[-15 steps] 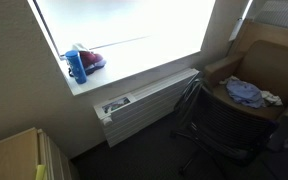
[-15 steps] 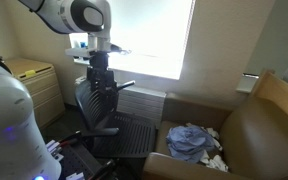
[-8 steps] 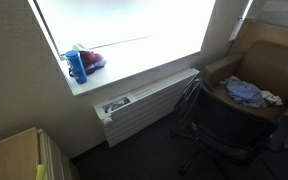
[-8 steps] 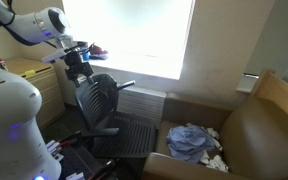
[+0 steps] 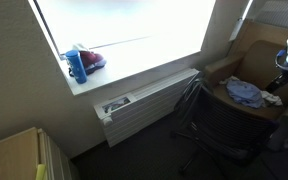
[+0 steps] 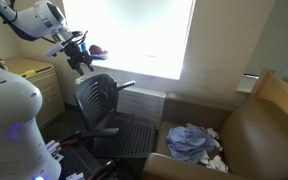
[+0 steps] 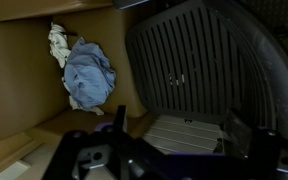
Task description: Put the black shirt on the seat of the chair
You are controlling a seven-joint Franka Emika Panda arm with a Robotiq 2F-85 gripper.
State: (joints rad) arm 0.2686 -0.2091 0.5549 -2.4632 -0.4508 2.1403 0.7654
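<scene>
Gripper hung above chair, jaws wide, empty, apparently surveying; clothes lay heaped on armchair; black shirt not discernible

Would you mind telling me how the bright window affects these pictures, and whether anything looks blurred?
In both exterior views the window is blown out to white, leaving the office chair murky and low in detail; the wrist view is dim overall, with the gripper dark and out of focus along the bottom edge, though the blue cloth reads clearly.
</scene>
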